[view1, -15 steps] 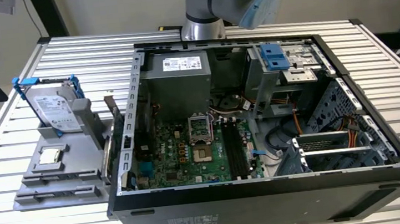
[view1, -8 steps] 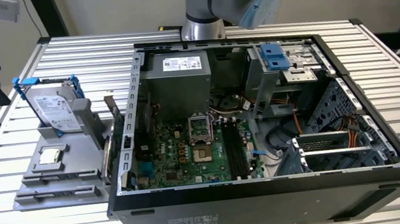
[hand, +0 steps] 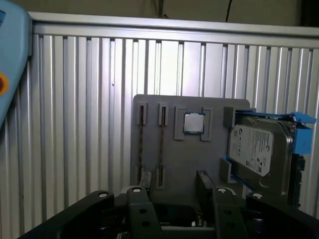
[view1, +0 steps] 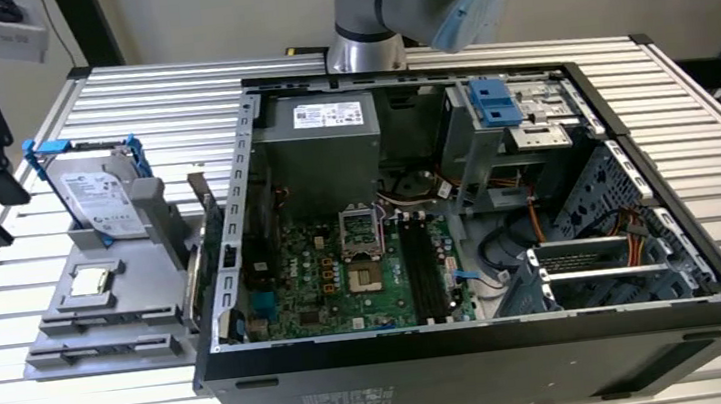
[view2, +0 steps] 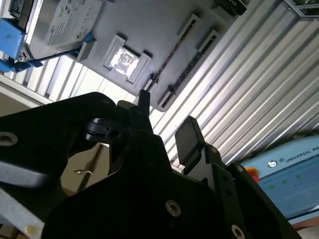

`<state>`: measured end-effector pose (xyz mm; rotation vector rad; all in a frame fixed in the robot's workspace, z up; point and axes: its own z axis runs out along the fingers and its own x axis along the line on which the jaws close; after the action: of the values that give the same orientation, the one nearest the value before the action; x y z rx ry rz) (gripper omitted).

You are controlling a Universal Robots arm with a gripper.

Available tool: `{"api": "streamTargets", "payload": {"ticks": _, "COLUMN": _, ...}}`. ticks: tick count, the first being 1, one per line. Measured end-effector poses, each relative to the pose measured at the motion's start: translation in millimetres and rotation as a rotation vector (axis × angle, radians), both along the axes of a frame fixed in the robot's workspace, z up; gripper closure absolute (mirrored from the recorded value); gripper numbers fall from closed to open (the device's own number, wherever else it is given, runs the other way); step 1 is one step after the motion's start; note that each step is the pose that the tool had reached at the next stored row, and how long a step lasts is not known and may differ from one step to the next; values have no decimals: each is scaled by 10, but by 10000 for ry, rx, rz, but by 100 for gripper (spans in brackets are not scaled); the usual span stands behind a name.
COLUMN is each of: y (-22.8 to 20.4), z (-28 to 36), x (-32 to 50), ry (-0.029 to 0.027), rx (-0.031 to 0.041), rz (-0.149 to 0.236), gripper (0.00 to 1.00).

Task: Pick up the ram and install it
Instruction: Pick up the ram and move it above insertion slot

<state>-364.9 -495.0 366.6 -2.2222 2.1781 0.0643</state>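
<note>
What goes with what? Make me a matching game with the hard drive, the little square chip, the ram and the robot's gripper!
Things
1. hard drive
2. square chip
3. ram
4. gripper

States
A. standing on edge in a narrow slot of the grey holder
B. open, holding nothing
C. held in a blue bracket
D. lying flat in a square pocket

Pairs: 1-C, 2-D, 3-A, 4-B

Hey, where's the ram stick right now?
The ram stands on edge in a slot of the grey holder, at the exterior view's left of the open computer case, beside the square silver chip.
</note>
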Motion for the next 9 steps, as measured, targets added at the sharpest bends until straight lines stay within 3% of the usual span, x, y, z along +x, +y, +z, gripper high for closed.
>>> {"api": "streamTargets", "payload": {"ticks": 5, "y": -47, "z": -57, "x": 1, "ry": -17, "rx": 2, "rz": -155, "gripper": 0}}
{"api": "streamTargets", "payload": {"ticks": 9, "y": -50, "z": -103, "x": 8, "ry": -16, "rx": 0, "rz": -205, "gripper": 0}}
